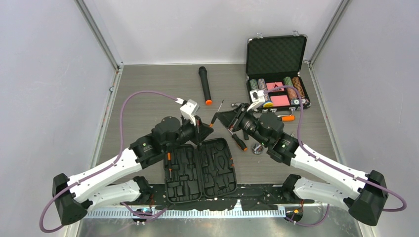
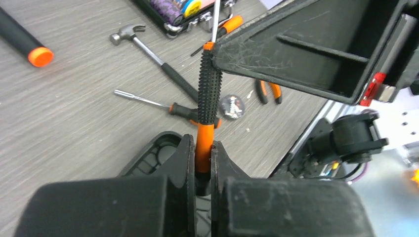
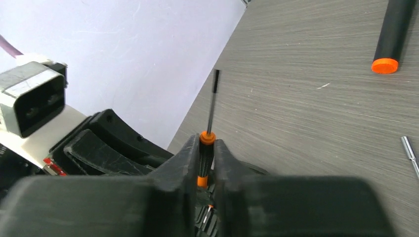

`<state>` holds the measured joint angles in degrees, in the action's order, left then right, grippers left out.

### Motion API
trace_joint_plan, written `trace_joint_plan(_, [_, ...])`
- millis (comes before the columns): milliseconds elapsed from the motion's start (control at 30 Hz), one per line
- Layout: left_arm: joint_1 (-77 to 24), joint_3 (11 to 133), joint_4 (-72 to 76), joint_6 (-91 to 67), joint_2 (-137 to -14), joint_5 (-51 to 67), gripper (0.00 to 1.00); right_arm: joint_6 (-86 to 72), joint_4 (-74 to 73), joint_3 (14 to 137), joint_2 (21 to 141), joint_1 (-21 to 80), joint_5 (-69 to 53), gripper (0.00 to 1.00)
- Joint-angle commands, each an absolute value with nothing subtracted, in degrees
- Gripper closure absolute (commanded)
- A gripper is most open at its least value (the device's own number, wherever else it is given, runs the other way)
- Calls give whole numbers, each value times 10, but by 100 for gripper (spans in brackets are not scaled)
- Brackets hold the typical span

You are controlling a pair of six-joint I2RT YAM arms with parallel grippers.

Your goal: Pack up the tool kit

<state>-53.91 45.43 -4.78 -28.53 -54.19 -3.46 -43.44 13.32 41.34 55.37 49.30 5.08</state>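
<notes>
Near the tool kit, left fingers pinch one screwdriver as right fingers let go of it.

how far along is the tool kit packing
Done: the case lies open, and a small tool with orange marks seems to sit in its left half.
In hand: the left gripper is shut on one screwdriver as the right gripper lets go of it, above the case.
Left: the hammer, pliers and another screwdriver lie outside it, then the case needs closing.
</notes>
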Motion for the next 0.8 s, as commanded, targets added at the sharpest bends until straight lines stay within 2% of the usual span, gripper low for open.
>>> trace_joint_plan(0, [-518, 503, -126, -146, -520, -102, 100, -389, 92, 436, 529, 485, 47, 71])
trace_joint_plan(33, [-508, 512, -156, -120, -516, -103, 100, -382, 48, 443, 525, 476, 49, 64])
trace_joint_plan(67, [-498, 522, -184, -94, -511, -104, 100, -361, 26, 459, 522, 471, 50, 51])
trace_joint_plan(100, [-491, 531, -209, -66, -507, -100, 100, -335, -26, 466, 516, 462, 53, 47])
trace_joint_plan(167, [-485, 552, -261, 1, -503, -102, 100, -277, -87, 493, 509, 447, 50, 31])
trace_joint_plan(433, [-485, 593, -382, 220, -468, -25, 100, 3, -302, 691, 555, 432, -55, 20])
trace_joint_plan(533, [-485, 593, -391, 272, -454, -7, 100, 53, -364, 752, 599, 431, -89, 20])
trace_joint_plan(767, [-502, 615, -422, 319, -480, 32, 100, 93, -433, 897, 733, 433, -275, 24])
